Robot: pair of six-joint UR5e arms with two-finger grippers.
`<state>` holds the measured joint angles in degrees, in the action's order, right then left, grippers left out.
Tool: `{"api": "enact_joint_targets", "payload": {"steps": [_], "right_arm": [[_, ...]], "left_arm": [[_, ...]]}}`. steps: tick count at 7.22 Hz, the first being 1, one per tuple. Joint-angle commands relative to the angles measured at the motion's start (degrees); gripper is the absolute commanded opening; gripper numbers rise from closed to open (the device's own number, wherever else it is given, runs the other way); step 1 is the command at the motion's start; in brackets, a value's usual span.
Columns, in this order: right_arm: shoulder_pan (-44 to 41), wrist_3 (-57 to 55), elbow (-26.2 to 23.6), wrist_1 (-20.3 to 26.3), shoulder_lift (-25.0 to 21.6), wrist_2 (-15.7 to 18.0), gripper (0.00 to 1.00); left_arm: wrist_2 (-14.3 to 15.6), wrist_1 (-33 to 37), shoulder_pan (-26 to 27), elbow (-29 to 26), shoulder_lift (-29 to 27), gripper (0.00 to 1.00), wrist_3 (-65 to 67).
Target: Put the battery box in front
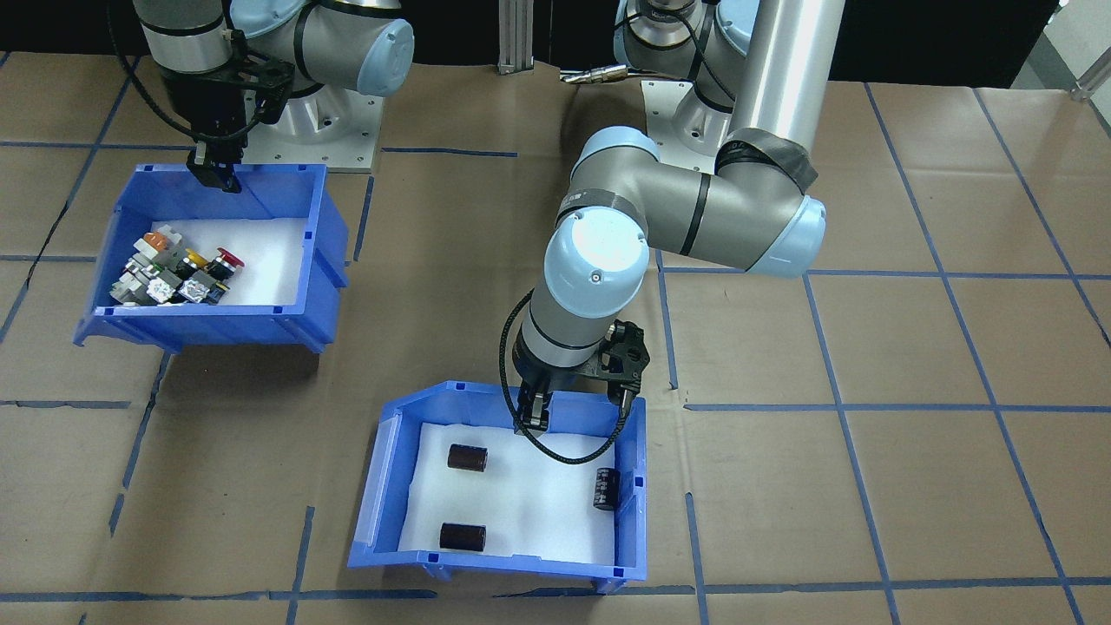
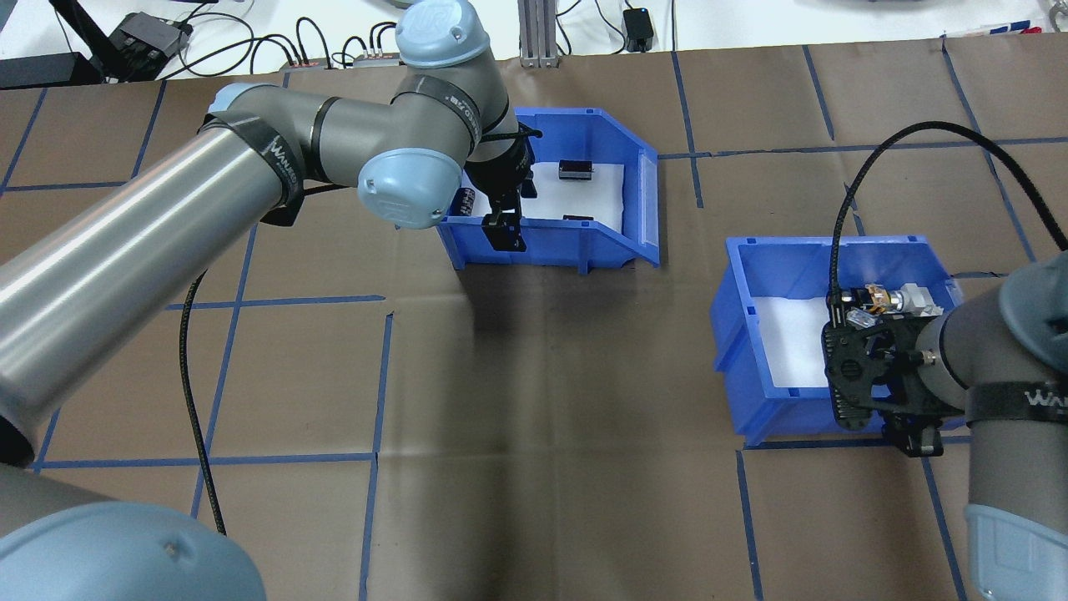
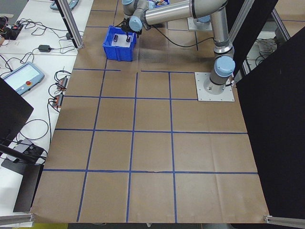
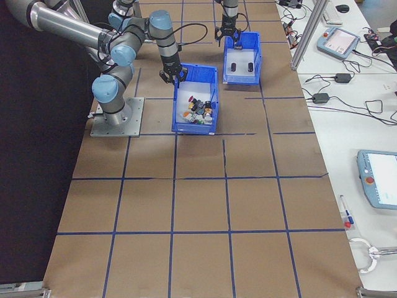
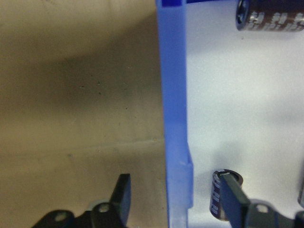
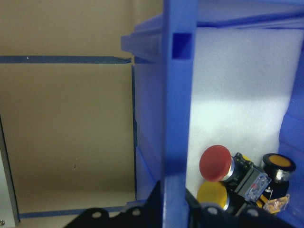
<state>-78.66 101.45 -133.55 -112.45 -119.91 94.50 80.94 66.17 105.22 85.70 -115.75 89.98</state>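
The battery box (image 1: 503, 486) is a blue plastic bin with a white foam floor and one sloped cut-away side, and three dark cylinders (image 1: 467, 457) lie apart on the foam. It sits on the brown paper-covered table (image 1: 868, 486) far out from the robot's bases, on the operators' side. The left gripper (image 1: 534, 415) stands over the bin's wall nearest the robot, straddling it: in the left wrist view one finger (image 5: 122, 197) is outside over the brown paper and the other is inside over the foam, with the blue wall between them and a visible gap on each side, so the fingers are spread and not clamped on the wall. One cylinder lies just beside the inner finger. Well apart, close to the robot's bases, the second blue bin (image 1: 217, 252) holds red, yellow and orange push-button switches (image 1: 178, 269). The right gripper (image 1: 217, 174) sits at that bin's near wall, and the right wrist view shows its fingers pressed against both faces of the wall, gripping it.
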Motion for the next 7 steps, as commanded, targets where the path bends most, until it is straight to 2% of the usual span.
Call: {"api": "enact_joint_targets", "payload": {"steps": [1,2,3,4,7], "right_arm": [[-10.1,-11.1,-0.2,0.6,0.5,0.7,0.0],[-13.1,-13.7,-0.5,0.5,0.5,0.7,0.0],[-16.1,-17.3,-0.5,0.4,0.6,0.8,0.0],[-19.2,-20.3,-0.5,-0.3,0.9,0.8,0.0],[-26.2,-28.0,0.0,-3.2,5.0,1.6,0.0]], "left_arm": [[2.6,10.8,-3.7,-5.0,3.1,1.0,-18.7],[4.9,15.4,-6.5,-8.1,4.9,1.0,-31.7],[5.1,19.7,-9.1,-9.9,6.6,1.0,-44.0],[5.1,22.6,-11.7,-10.1,8.9,1.0,-54.1],[5.3,27.1,-17.6,-9.7,14.9,1.0,-97.2]]}}
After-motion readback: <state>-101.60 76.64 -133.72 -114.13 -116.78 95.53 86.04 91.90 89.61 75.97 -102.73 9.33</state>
